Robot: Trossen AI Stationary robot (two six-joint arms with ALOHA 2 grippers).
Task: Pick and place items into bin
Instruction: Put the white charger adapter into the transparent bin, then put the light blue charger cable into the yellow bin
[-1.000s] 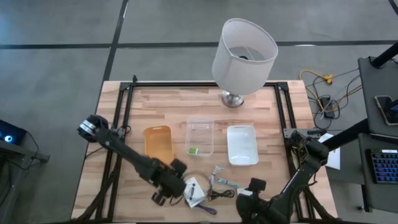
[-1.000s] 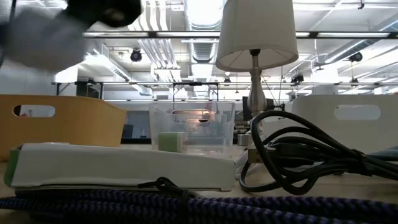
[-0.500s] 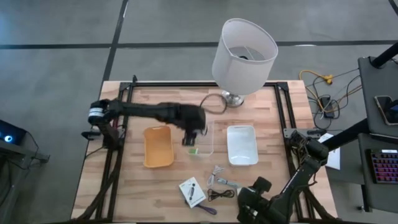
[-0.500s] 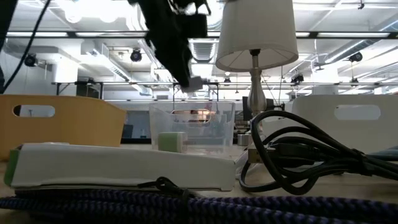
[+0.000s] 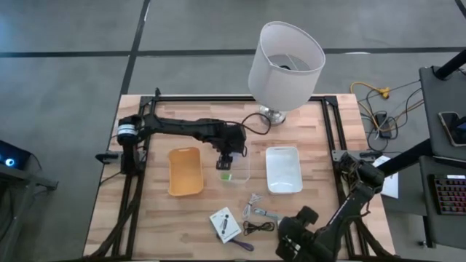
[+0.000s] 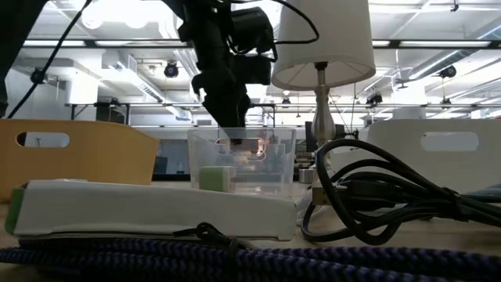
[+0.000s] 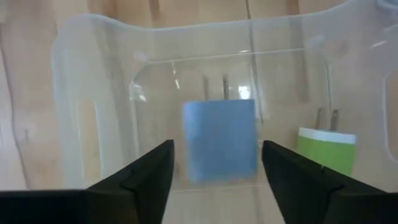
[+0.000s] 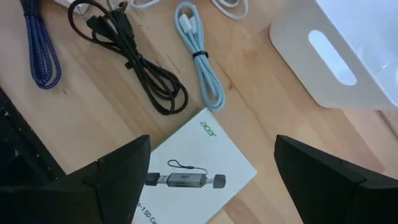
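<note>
My left gripper is open over the clear bin and touches nothing. In the left wrist view its fingers stand apart above a lilac-blue block inside the bin, beside a green block. My right gripper hangs open and empty at the table's near edge. Its wrist view looks down on a white box, a black cable and a pale cable. The box and cables lie flat on the table.
An orange bin lies left of the clear bin and a white bin right of it. A big white lamp stands at the far edge. A purple braided cable lies at the near edge.
My left gripper has gone from the box at the near edge up and toward the far edge, carrying a small pale block, then come down into the clear bin. The lilac-blue block now lies in the bin below its fingers.
</note>
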